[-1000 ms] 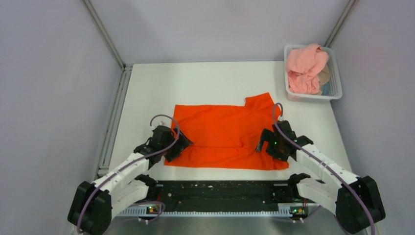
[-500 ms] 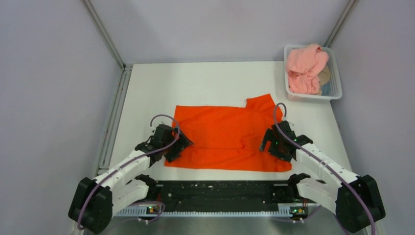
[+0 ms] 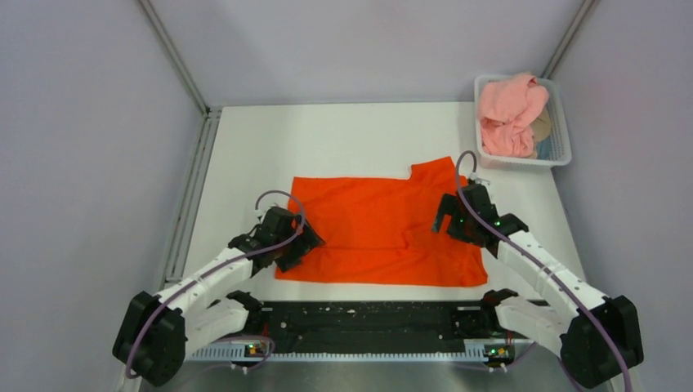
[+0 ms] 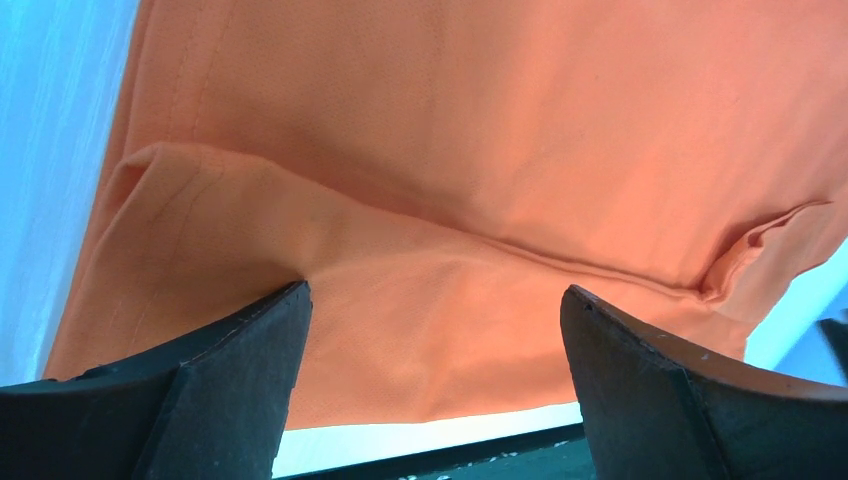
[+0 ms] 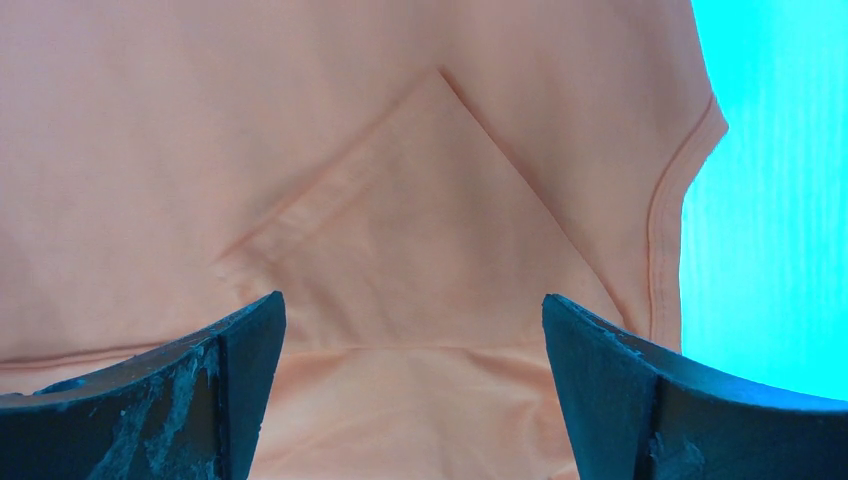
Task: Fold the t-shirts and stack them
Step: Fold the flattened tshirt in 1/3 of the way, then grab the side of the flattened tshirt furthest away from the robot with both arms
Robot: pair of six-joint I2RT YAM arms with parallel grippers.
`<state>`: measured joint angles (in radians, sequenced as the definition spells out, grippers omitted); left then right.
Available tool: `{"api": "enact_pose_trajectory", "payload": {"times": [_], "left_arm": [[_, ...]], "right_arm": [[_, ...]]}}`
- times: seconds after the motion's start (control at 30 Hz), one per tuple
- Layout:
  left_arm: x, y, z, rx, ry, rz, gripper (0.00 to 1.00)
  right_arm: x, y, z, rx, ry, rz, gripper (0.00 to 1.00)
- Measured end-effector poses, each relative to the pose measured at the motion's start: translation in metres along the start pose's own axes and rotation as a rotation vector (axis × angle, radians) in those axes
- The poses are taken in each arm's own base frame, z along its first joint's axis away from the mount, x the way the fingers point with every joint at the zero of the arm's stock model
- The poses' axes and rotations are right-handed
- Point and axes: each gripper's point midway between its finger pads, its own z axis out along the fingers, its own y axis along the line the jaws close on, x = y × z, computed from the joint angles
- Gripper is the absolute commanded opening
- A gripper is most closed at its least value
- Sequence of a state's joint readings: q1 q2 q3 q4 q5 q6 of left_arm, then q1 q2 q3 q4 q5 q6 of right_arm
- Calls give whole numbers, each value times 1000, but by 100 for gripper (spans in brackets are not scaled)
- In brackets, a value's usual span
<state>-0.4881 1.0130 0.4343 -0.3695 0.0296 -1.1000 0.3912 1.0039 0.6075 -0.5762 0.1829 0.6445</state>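
Note:
The orange-red t-shirt (image 3: 372,224) lies partly folded and flat on the white table. My left gripper (image 3: 299,245) is open over its near left corner; in the left wrist view (image 4: 435,290) the cloth (image 4: 480,150) shows between the spread fingers with a folded sleeve. My right gripper (image 3: 450,224) is open over the shirt's right side; in the right wrist view (image 5: 413,300) a folded-in sleeve (image 5: 420,220) lies just ahead. Neither gripper holds anything. The pale pink t-shirt (image 3: 508,114) lies crumpled in the basket.
The white mesh basket (image 3: 523,162) stands at the table's far right corner, with other cloth under the pink shirt. A black strip (image 3: 368,318) runs along the near edge between the arm bases. Grey walls enclose the table.
My right gripper has moved away from the near edge along the shirt's right side. My left gripper has stayed nearly still over the near left corner. The shirt has barely moved.

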Motion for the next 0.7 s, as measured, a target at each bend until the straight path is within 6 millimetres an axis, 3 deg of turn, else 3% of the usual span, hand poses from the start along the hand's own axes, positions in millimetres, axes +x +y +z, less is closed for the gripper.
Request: {"api": "enact_pose_trajectory", "payload": {"times": [0.1, 0.2, 0.37, 0.47, 0.57, 0.7], "left_arm": [[2, 0, -9, -15, -12, 40, 99], [-13, -13, -24, -6, -73, 63, 99], [-65, -62, -57, 77, -273, 105, 98], [-98, -79, -66, 73, -375, 119, 99], [-137, -88, -58, 38, -455, 115, 99], [-199, -75, -19, -42, -489, 63, 99]], "right_arm": [[-20, 11, -10, -41, -58, -16, 98], [-36, 20, -19, -75, -107, -28, 99], [-58, 31, -25, -96, -164, -45, 99], [-76, 40, -22, -95, -199, -49, 99], [-98, 53, -14, -101, -223, -52, 99], [-124, 62, 2, -94, -243, -51, 99]]}}
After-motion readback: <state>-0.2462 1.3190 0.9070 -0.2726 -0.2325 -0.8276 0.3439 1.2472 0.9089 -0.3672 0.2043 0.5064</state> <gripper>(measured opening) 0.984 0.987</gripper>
